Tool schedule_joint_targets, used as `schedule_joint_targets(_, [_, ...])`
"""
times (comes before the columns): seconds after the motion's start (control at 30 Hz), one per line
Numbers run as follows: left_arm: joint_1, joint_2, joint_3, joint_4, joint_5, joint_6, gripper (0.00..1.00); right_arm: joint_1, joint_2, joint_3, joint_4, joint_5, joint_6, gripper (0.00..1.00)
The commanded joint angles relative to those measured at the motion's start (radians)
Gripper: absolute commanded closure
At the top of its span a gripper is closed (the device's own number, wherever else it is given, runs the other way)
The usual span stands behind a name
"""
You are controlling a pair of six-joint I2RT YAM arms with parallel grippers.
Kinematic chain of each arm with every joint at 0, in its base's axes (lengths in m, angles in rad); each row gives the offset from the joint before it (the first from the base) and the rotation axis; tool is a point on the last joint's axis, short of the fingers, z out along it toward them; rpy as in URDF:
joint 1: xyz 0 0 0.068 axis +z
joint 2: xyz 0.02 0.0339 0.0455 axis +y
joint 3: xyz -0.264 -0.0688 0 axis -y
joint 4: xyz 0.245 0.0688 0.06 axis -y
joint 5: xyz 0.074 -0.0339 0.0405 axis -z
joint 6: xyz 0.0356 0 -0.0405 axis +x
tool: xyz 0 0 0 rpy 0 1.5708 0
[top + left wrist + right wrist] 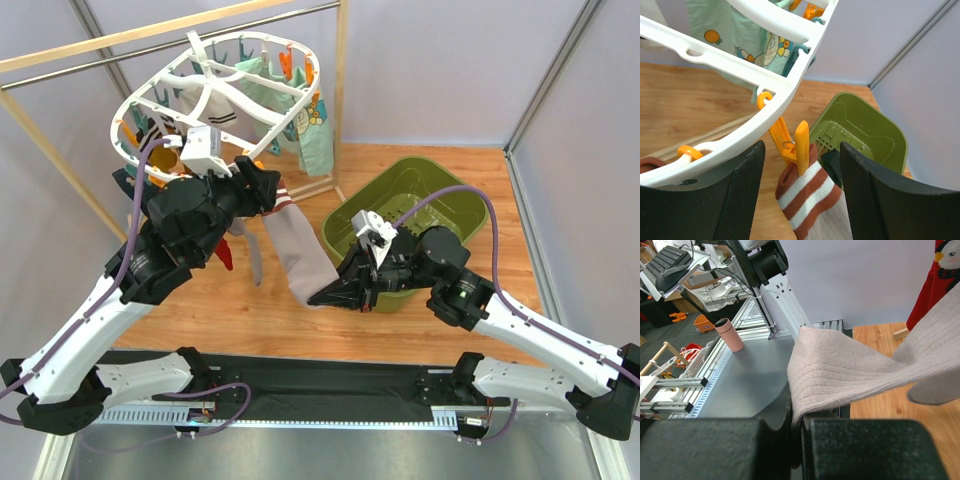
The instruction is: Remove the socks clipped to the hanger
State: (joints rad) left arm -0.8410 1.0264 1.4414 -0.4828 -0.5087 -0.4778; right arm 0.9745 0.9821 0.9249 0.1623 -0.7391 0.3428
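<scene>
While the right jaws pinch the grey ribbed sock (840, 370) taut, squeeze the spread left jaws squarely onto the orange plastic clip (801, 145).

hanger (735, 67) smooth glossy white plastic, striped sock (807, 195) ribbed knit cloth, orange clip (801, 145) shiny plastic, green bin (875, 135) glossy plastic, tabletop (685, 100) matt wood

Grey sock (300, 252) between hanger (130, 104) and right gripper (320, 297)
</scene>
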Motion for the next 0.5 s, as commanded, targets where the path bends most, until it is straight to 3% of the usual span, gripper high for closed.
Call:
schedule_joint_targets(0.0, [0.008,-0.025,-0.019,0.055,-0.024,-0.016,0.32,0.010,-0.002,0.035,0.000,0.017,-0.013,1.00])
schedule_joint_targets(0.47, [0.043,-0.048,-0.059,0.159,0.050,0.015,0.39,0.013,-0.016,0.032,-0.010,0.018,-0.022,1.00])
